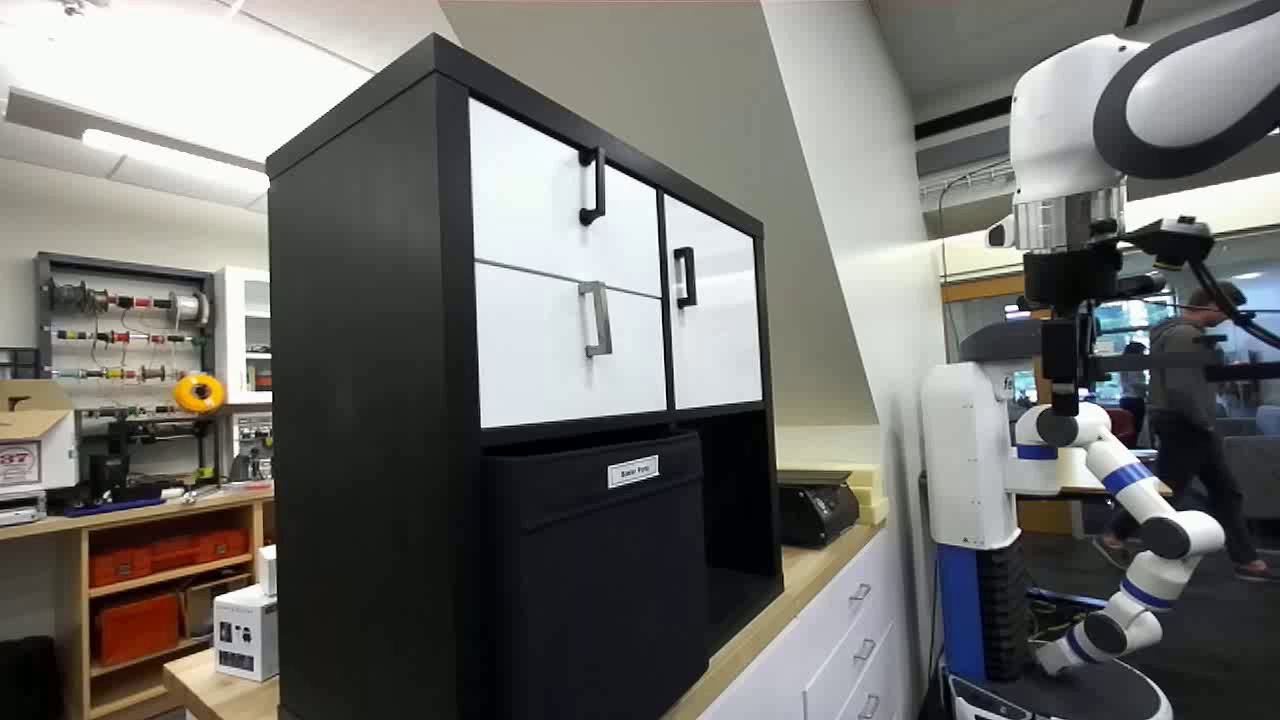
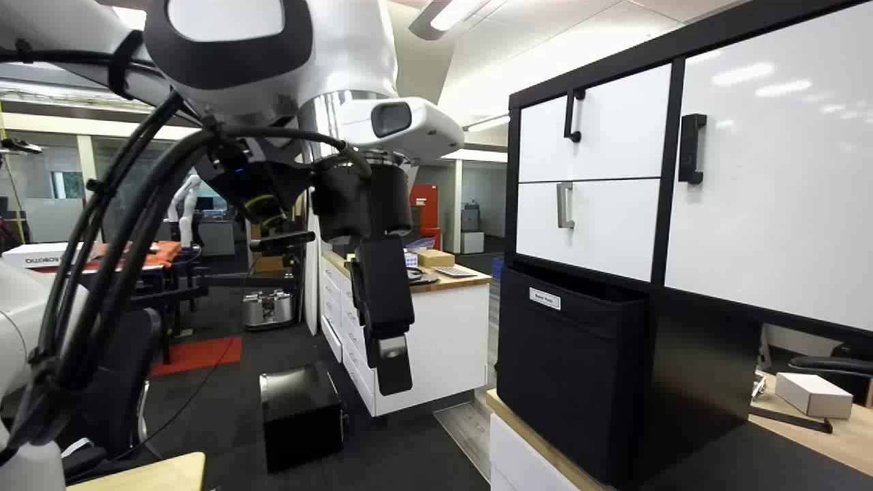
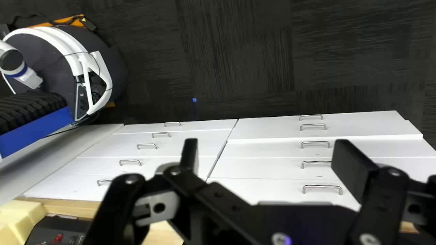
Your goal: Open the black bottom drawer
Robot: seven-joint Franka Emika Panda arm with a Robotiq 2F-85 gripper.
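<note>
The black bottom drawer is a large matte black box in the lower compartment of the black cabinet. It also shows in an exterior view. A small silvery-white plate with dark writing is at the top of its front. The drawer's front stands about level with the cabinet front, with a gap above its top edge. My gripper is open and empty. It hangs pointing down in front of the cabinet, apart from it, in both exterior views. The drawer is out of the wrist view.
White-fronted drawers with one dark and one silver handle and a white door are above. The cabinet stands on a wooden counter over white drawers. A black device sits beside it. A mobile robot and a walking person are behind.
</note>
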